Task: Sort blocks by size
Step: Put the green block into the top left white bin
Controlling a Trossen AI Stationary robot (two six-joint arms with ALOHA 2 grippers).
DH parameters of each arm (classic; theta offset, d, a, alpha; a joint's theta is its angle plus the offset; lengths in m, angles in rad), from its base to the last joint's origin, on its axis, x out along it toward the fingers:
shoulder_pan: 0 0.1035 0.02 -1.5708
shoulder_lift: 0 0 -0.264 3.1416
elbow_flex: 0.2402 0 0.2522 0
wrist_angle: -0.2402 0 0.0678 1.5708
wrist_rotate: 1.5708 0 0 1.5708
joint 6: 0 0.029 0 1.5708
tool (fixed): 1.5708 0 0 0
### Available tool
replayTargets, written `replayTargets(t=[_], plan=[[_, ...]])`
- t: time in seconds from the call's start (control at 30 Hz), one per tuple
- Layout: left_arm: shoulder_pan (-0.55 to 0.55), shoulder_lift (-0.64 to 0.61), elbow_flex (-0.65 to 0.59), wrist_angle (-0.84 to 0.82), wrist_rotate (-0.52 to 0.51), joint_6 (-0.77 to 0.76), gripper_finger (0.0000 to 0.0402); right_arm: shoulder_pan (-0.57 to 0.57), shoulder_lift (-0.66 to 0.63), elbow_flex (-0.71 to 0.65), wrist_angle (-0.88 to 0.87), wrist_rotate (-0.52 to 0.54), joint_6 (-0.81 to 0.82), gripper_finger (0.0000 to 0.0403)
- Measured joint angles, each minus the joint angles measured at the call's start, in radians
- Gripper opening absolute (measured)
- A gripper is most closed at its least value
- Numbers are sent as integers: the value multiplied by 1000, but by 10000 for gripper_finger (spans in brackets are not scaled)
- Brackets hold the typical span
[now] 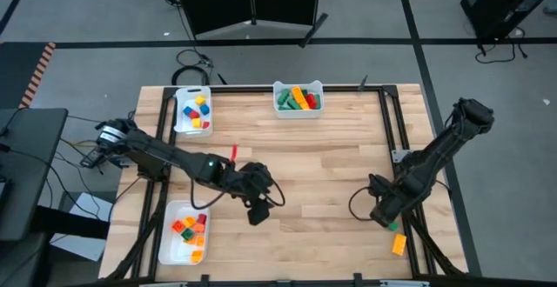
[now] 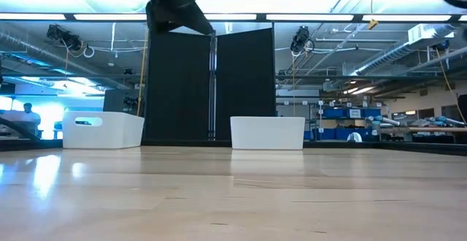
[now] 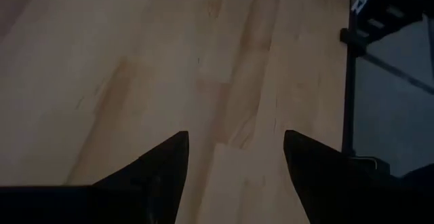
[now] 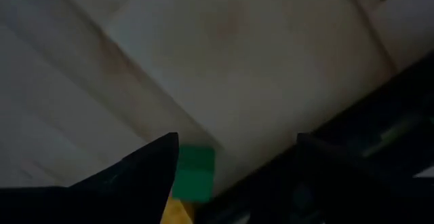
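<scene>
High view shows most blocks already sit in three white trays: one tray (image 1: 177, 104) at upper left, one (image 1: 298, 86) at top middle, one (image 1: 170, 235) at lower left. Two blocks, green (image 1: 392, 227) and orange (image 1: 399, 244), wait at lower right under the open, empty right end effector (image 1: 384, 220). Left end effector (image 1: 257, 210) hangs open over the bare wooden surface (image 1: 331, 174). Behind is a big workshop.

pale wooden table (image 1: 322, 165) with smooth sheen; white plastic trays (image 1: 192, 110) matt; blocks (image 1: 299, 99) glossy plastic.
</scene>
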Motion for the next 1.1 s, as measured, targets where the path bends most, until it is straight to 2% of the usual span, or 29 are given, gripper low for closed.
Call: replayTargets(t=[0.23, 0.77, 1.1], plan=[[-11, 21, 0, 20, 0, 0, 250, 76, 34, 0, 12, -60, 16, 300], [-10, 21, 0, 40, -13, 1, 250, 109, 315, -1, 190, -229, -161, 284], [-10, 20, 0, 86, -16, 1, 250, 132, 350, -1, 212, -322, -164, 262]])
